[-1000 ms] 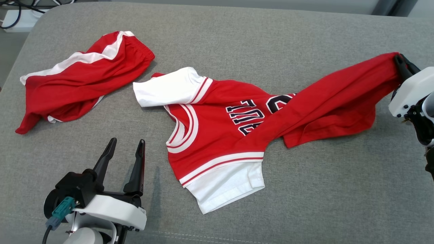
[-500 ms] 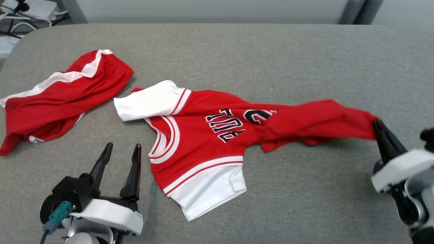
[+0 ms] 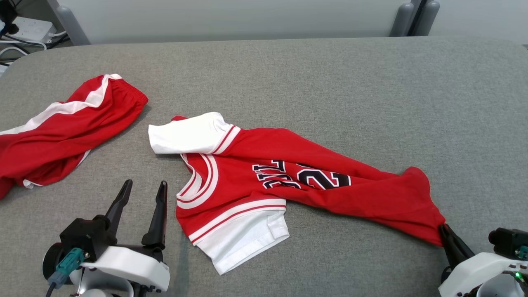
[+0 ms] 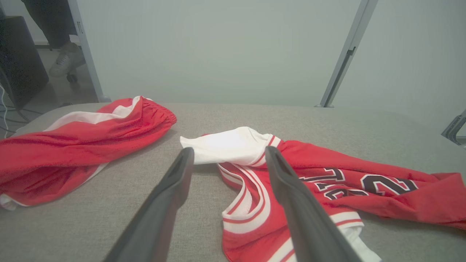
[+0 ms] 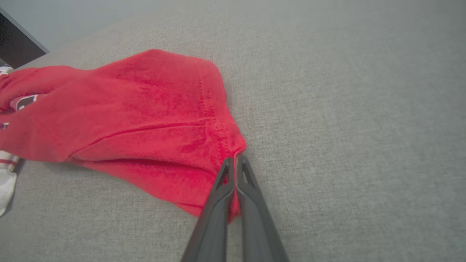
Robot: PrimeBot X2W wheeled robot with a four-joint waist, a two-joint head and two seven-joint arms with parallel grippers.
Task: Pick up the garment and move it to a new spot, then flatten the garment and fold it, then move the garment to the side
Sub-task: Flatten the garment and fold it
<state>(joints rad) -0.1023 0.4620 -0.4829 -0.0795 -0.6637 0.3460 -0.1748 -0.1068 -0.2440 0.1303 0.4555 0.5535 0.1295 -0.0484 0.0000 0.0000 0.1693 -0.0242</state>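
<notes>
We see a red jersey [image 3: 247, 181] lying across the middle of the grey desk [image 3: 330, 82], its collar [image 3: 198, 181] toward our left and its hem end drawn out toward our right. The two white sleeves are spread. The far sleeve [image 3: 185, 134] lies beyond the collar, and the near sleeve [image 3: 243, 239] lies closer to us. Black letters and a number, outlined in white, show on the chest, partly covered by a fold of red cloth. From there the body narrows into a rumpled tail that runs toward the lower right of the head view.

Our right end effector [image 3: 443, 228] is clenched on the tip of that tail. In the right wrist view its two dark fingers meet with a stitched corner of the red hem pinched between them. Just behind the grip the cloth humps up off the desk, and further along it lies flatter.

Our left end effector [image 3: 145, 182] is released, with its fingers spread and nothing between them. It sits just beside the collar, on the collar's left, apart from the cloth. In the left wrist view the fingers point toward the far sleeve and the collar.

Red shorts [image 3: 62, 132] with a white side stripe lie crumpled at the far left of the desk. They are apart from the jersey, with bare grey between the two. In the left wrist view a shoe [image 4: 65, 62] stands on the floor beyond the desk.
</notes>
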